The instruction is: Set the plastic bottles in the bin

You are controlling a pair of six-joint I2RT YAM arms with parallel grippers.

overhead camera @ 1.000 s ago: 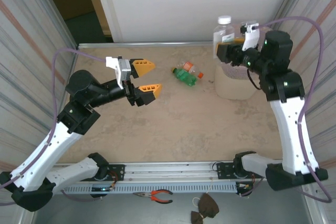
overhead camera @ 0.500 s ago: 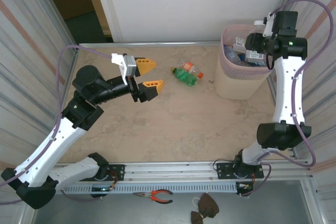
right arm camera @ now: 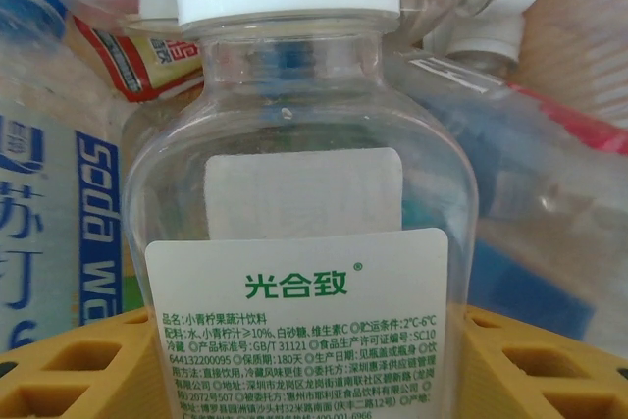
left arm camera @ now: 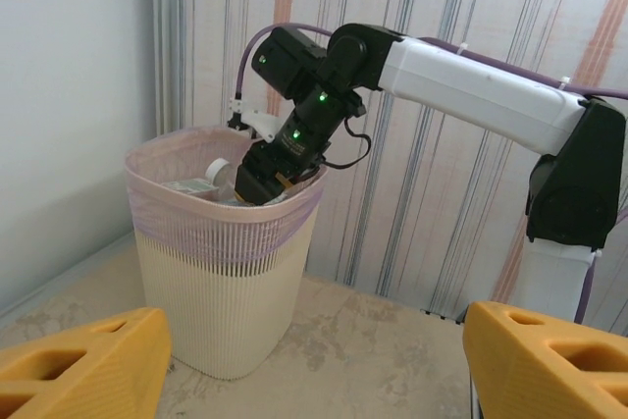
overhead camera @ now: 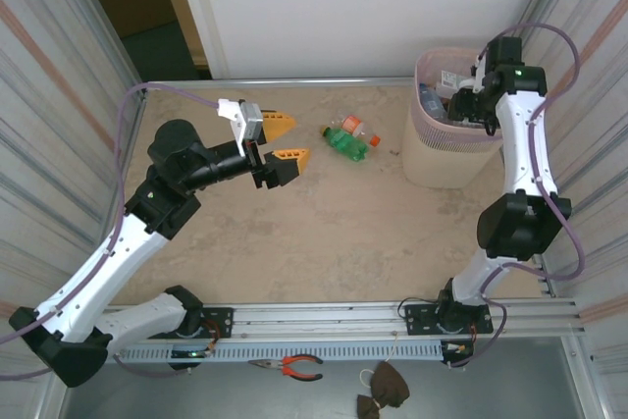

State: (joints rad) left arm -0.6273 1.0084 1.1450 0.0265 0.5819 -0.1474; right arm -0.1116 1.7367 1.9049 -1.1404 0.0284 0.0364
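Right pincer (right arm camera: 306, 365) pinching clear bottle (right arm camera: 299, 213) inside bin (overhead camera: 432, 162); left pincer (overhead camera: 284, 140) spread wide, empty.

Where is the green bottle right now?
In the top view, the green bottle lies on the table, toward its far edge, between the open left gripper and the bin.

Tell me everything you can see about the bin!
The bin is tall, tapered plastic, with ribbed cream sides below and a pink mesh band around the top. It stands upright on the table in the far right corner. Bottles are piled inside. The right gripper reaches into its mouth, gripping a clear bottle.
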